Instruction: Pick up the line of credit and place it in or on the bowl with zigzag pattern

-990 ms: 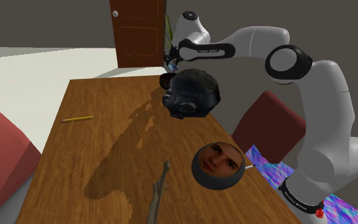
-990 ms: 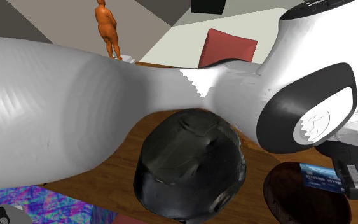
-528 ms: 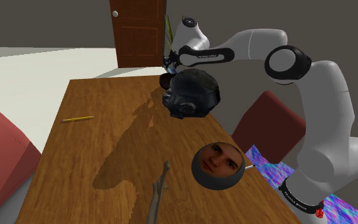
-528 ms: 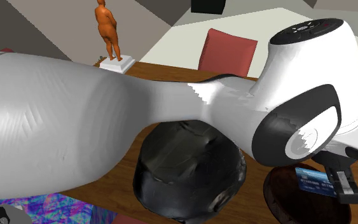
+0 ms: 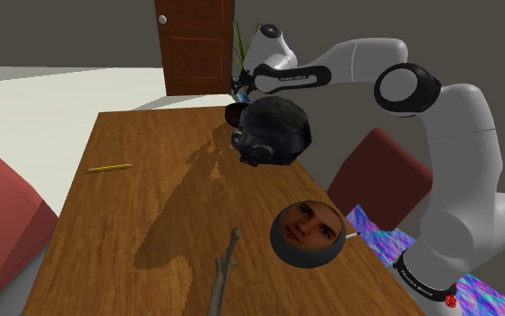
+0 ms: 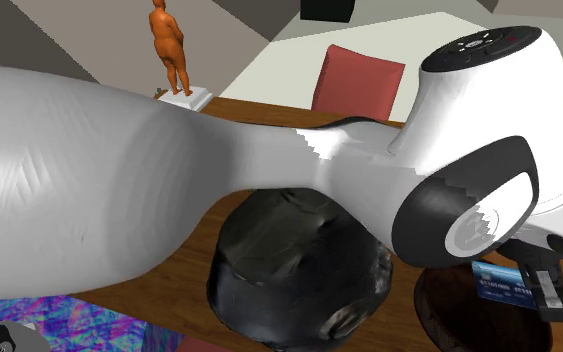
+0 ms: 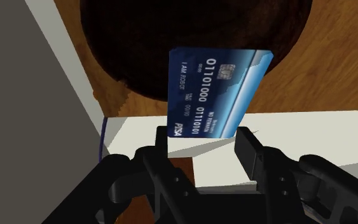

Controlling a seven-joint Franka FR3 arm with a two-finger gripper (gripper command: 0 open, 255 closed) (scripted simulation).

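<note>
Above the dark brown bowl (image 7: 139, 38) near the counter's (image 7: 343, 63) edge, the claw (image 7: 204, 139) pinches the blue credit card (image 7: 215, 92) by one end, its free end over the bowl's hollow, apparently positioned for release inside

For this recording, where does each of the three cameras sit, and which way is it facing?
Shoulder view: beside and behind the stand, looking down the wooden table toward the door; the whole arm shows.
Second exterior view: close beside the arm, facing the orange figure; a white link and the gripper show.
Wrist view: on the hand, looking past its fingers at the blue card over the dark bowl.
Shared: the last two both show card and bowl.
</note>
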